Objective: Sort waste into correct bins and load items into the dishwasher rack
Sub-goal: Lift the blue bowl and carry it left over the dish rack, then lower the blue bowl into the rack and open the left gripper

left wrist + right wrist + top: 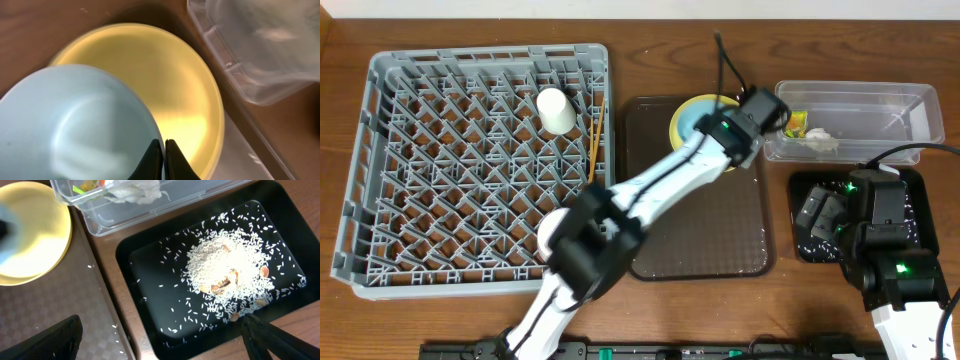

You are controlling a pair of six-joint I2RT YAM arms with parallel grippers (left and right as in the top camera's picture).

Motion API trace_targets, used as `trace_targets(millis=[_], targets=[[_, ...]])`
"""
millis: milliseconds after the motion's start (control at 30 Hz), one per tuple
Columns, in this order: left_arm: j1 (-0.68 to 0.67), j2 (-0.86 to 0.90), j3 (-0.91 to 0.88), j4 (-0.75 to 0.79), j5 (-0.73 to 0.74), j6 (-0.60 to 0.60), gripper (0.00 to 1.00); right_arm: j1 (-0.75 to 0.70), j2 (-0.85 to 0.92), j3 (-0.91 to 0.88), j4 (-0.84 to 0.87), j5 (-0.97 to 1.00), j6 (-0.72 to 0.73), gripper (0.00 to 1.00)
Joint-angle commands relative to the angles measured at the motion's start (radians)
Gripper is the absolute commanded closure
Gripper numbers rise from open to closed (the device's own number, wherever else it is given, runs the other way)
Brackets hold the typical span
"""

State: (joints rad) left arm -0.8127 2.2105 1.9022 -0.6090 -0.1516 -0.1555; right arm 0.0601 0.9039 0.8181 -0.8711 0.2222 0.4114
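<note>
On the wood-grain table [640, 20] the grey peg-grid dishwasher rack [450, 180] holds a white cup [556, 110] and thin chopsticks [595, 140], beside a pebbled brown tray [710, 230] bearing the round yellow plate [680, 118] with the smooth light blue dish [698, 122] on it. Only the left wrist view shows the left hand [163, 150] pinched closed at the dish's rim. The right wrist view shows the right hand [161, 322] spread wide above the glossy black tray [150, 295] of scattered rice scraps [225, 275], beside the clear tub [100, 215] holding crumpled tissue [135, 190] and wrapper [85, 186]

A wooden table [650, 45] carries grey rack [450, 170], brown tray [720, 225], clear tub [880, 110], black tray [150, 305].
</note>
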Motion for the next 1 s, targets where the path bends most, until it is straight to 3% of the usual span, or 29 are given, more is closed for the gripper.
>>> trace_targets(millis=[0,167,300,433,567,800,967], targets=[[0.051,-0.251,0.019,-0.058,0.106,-0.055,0.94,-0.005,-0.001,0.005,-0.001,0.013,-0.009,0.01],[0.235,-0.496,0.019,-0.246,0.394,-0.116,0.94,-0.005,-0.001,0.005,-0.001,0.013,-0.009,0.01],[0.523,-0.594,0.019,-0.377,0.867,-0.108,0.94,-0.005,-0.001,0.005,-0.001,0.013,-0.009,0.01],[0.821,-0.583,-0.017,-0.488,1.413,0.027,0.94,-0.005,0.000,0.005,-0.001,0.013,-0.009,0.01],[1.005,-0.561,-0.158,-0.498,1.725,0.138,0.94,-0.005,-0.001,0.005,-0.001,0.013,-0.009,0.01],[1.094,-0.557,-0.459,-0.493,1.724,0.246,0.94,-0.005,-0.001,0.005,-0.001,0.013,-0.009,0.01],[1.111,-0.552,-0.616,-0.415,1.723,0.253,0.94,-0.005,-0.001,0.005,-0.001,0.013,-0.009,0.01]])
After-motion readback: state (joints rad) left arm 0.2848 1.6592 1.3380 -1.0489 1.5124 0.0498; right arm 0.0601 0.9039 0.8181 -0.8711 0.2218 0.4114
